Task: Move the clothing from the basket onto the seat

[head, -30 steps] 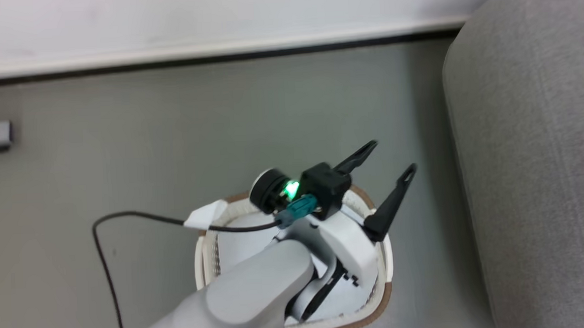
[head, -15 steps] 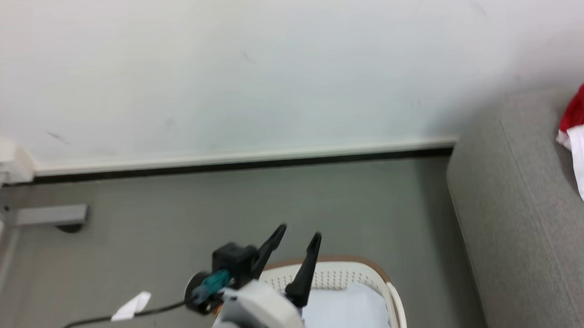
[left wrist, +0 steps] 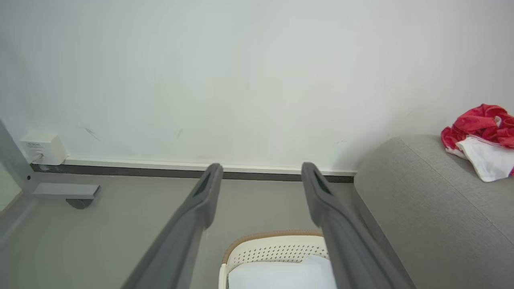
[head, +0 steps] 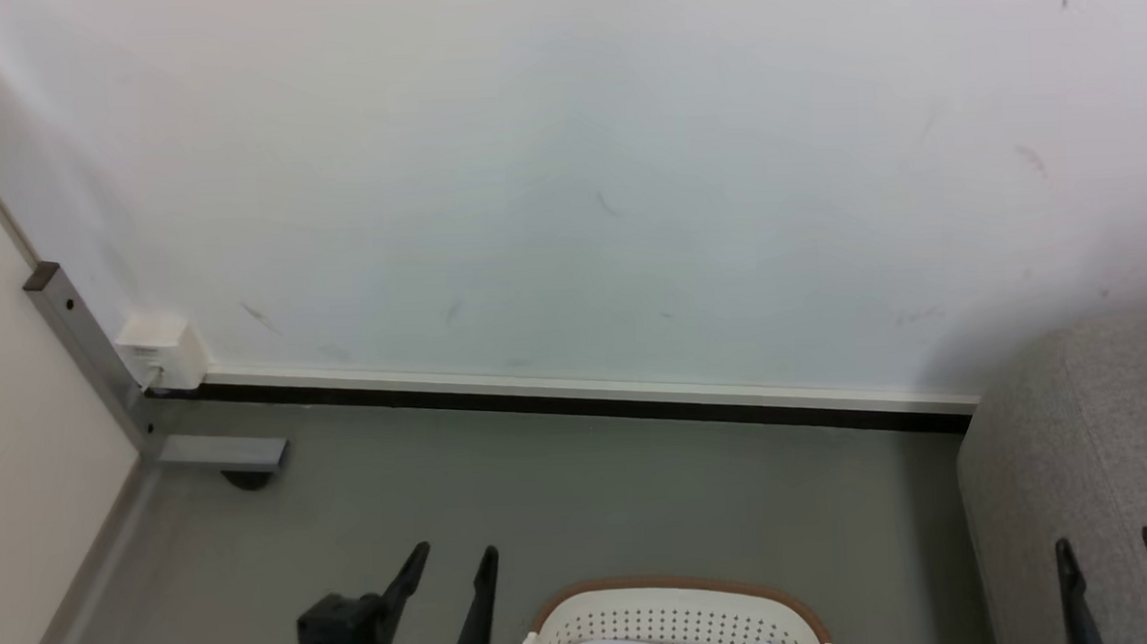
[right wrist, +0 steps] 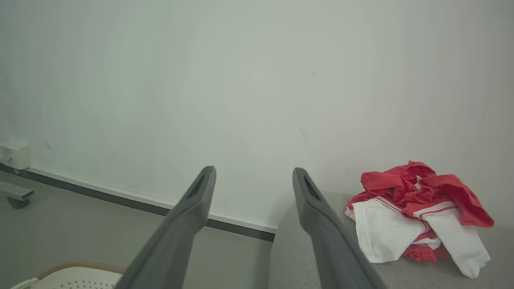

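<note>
1. A plain pale wall point(head: 567, 167) takes up most of each view. Both arms point towards it, likely a resting pose rather than a reach.
2. A grey floor point(head: 591, 495) runs up to a dark skirting line at the foot of the wall.
3. The seat point(left wrist: 421, 208), a big rounded piece covered in light grey woven cloth, stands at the right against the wall. It is where the load belongs.
4. The basket point(head: 677, 588), white with small holes and a brown rim, sits on the floor just beside the seat, probably so each carry is short. Its inside looks pale and flat. Whether that is the bare bottom or a last white garment cannot be told.
5. The clothing point(right wrist: 409, 208) lies in a loose heap on top of the seat, near the wall. Bright red pieces, at least one with white trim, are crumpled over and between plain white ones, one white piece trailing towards the front. It looks soft and limp, simply dropped there. By this the job seems done or nearly so.
6. The left claw point(left wrist: 261, 168) is spread wide and empty, hanging above the floor to the left of the basket.
7. The right claw point(right wrist: 253, 171) is spread wide and empty too, raised over the seat's edge, well apart from the heap.
8. A small white box point(head: 160, 352) is fixed low on the wall at the left.
</note>
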`<state>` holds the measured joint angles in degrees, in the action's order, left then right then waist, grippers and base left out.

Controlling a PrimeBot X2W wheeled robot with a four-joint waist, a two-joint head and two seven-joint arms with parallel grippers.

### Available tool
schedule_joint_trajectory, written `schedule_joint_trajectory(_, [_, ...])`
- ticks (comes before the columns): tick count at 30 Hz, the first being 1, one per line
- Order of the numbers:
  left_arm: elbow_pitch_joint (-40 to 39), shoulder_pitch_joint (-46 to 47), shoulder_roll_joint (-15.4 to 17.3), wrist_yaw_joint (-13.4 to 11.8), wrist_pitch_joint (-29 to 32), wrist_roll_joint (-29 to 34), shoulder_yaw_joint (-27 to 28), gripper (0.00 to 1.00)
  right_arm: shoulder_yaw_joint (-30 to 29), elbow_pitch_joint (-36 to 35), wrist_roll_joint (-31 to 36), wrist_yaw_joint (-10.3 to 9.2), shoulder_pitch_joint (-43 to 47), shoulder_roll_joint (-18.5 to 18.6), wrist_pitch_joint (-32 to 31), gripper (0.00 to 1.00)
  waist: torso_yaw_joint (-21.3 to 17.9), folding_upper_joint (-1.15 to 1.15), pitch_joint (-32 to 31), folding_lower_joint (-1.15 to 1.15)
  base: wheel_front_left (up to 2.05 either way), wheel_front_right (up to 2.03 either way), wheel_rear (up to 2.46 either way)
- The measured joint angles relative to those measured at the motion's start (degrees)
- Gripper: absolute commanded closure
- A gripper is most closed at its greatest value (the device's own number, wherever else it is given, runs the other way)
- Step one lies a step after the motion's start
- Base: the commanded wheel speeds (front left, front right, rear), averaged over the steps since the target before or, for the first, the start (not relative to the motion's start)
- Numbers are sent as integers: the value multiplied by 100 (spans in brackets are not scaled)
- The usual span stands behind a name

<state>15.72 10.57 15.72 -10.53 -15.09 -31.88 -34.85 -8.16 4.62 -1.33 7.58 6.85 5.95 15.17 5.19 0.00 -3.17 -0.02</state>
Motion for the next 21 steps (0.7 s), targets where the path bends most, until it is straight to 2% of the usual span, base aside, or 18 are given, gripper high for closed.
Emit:
schedule_joint_trajectory(4, [49,-357,-57,160,0,310,532,0,143,30,4,0,201,-141,0,0,53,0,-80,0,0,0,0])
schedule_joint_trajectory(12, [305,-738,-392,810,0,876,1403,0,129,233,-135,0,377,-280,0,0,-22,0,-126,1,0,0,0])
schedule_joint_trajectory(21, [604,-934,-722,1187,0,1396,2226,0,237,580,-242,0,352,-297,0,0,-134,0,-186,1,0,0,0])
